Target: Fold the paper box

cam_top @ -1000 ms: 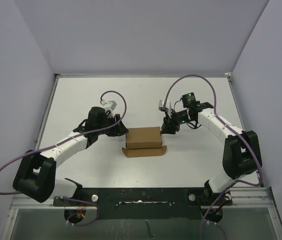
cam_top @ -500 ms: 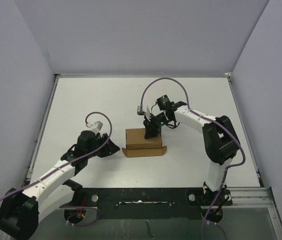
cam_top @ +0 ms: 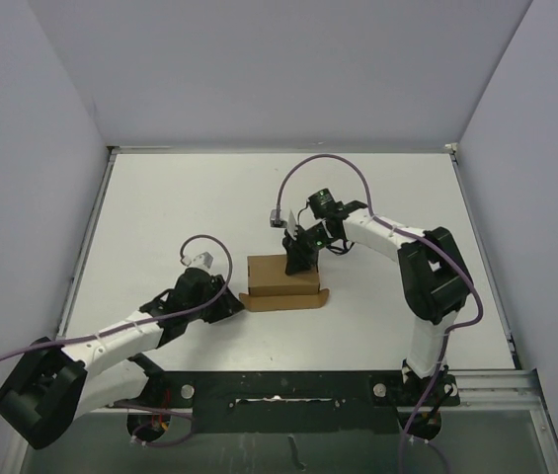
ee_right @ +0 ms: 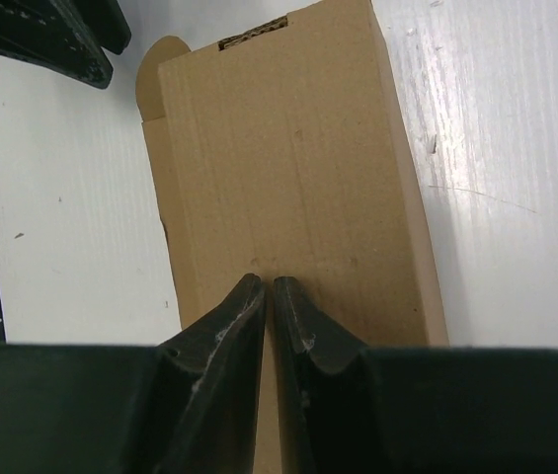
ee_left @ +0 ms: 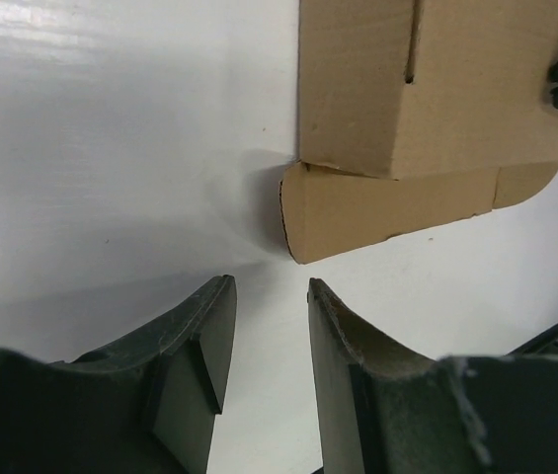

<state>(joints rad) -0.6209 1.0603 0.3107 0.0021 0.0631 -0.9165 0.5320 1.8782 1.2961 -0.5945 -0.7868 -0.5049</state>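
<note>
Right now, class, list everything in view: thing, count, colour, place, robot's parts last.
paper box: 1, brown, mid-table, flap flat on its near side
table: 1, white, beneath everything
walls: 3, pale grey, around the table
rail: 1, black, near edge
cables: 2, purple, looped above the arms
arms: 2, white and black, either side of box
left tool: 1, black, open, off the box's near-left corner
right tool: 1, black, shut, tips over box top

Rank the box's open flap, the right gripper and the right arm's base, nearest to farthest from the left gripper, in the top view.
1. Open flap of the paper box: just right of the left gripper.
2. Right gripper: farther back, over the box top.
3. Right arm's base: far right, at the near edge.
</note>
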